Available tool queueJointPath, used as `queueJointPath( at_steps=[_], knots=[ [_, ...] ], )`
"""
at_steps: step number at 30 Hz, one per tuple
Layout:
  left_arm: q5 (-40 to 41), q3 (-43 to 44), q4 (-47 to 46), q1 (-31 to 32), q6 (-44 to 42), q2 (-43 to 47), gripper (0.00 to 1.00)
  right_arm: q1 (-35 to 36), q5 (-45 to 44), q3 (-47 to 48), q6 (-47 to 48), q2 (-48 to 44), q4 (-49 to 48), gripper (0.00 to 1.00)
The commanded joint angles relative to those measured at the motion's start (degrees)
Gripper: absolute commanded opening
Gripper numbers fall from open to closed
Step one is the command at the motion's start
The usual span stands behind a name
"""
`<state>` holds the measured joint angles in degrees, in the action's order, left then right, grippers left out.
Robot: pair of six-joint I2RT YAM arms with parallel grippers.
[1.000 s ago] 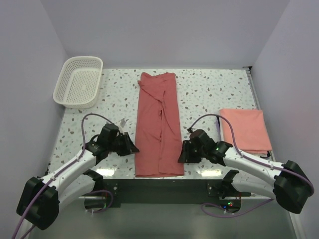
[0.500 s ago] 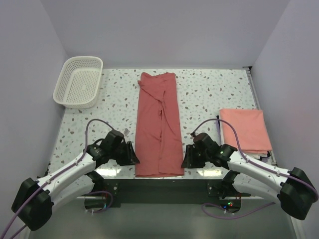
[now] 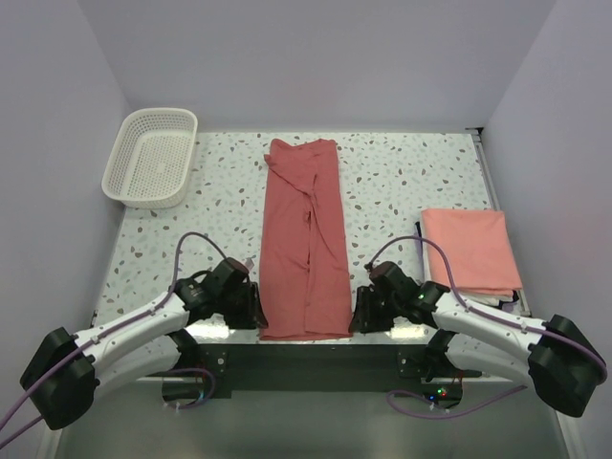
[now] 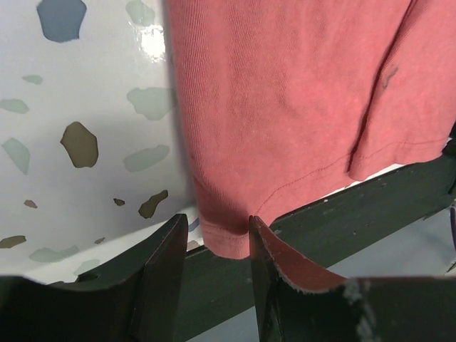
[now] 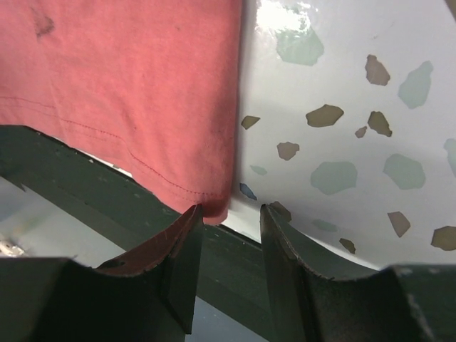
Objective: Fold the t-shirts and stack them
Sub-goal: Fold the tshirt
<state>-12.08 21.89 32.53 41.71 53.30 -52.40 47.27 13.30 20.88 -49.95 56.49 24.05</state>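
Note:
A dusty red t-shirt (image 3: 304, 239), folded lengthwise into a long strip, lies down the middle of the table with its hem at the near edge. A salmon pink t-shirt (image 3: 470, 251) lies folded at the right. My left gripper (image 3: 256, 308) is open at the red shirt's near left corner. In the left wrist view that hem corner of the shirt (image 4: 285, 107) sits between the fingertips of the left gripper (image 4: 216, 226). My right gripper (image 3: 360, 311) is open at the near right corner. In the right wrist view the right gripper (image 5: 229, 214) straddles the corner of the shirt (image 5: 128, 78), which lies by its left finger.
A white lattice basket (image 3: 151, 158) stands empty at the back left corner. The red shirt's hem lies along the table's dark near edge (image 3: 382, 356). Walls close in the left, back and right sides.
Both arms have moved toward the near edge and in to the red shirt's near corners. The left gripper has opened wider; the right gripper's opening looks the same.

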Motion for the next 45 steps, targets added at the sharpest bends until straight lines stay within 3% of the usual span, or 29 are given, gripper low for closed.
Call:
queueJointPath(
  at_steps=[1, 14, 31, 38, 45],
  knots=[
    [1.4, 1.0, 1.4, 1.7, 1.9, -0.5, 0.44, 0.5, 1.6, -0.8, -1.1, 0.4, -2.9, 0.42],
    [3.6, -0.3, 4.1, 5.0, 3.2, -3.0, 0.24, 0.5, 2.6, -3.0, -3.0, -0.4, -5.1, 0.42],
    [3.4, -0.1, 2.6, 5.2, 3.7, -1.3, 0.11, 0.8, 3.6, -7.9, -7.7, -0.7, -9.7, 0.39],
    [2.7, -0.5, 1.2, 5.4, 4.1, -0.6, 0.05, 0.9, 3.6, -8.7, -8.4, -0.9, -10.1, 0.27],
    [3.5, -0.4, 4.5, 5.7, 3.6, 1.0, 0.0, 0.9, 3.2, -8.2, -5.9, -2.2, -5.5, 0.05]
  ],
)
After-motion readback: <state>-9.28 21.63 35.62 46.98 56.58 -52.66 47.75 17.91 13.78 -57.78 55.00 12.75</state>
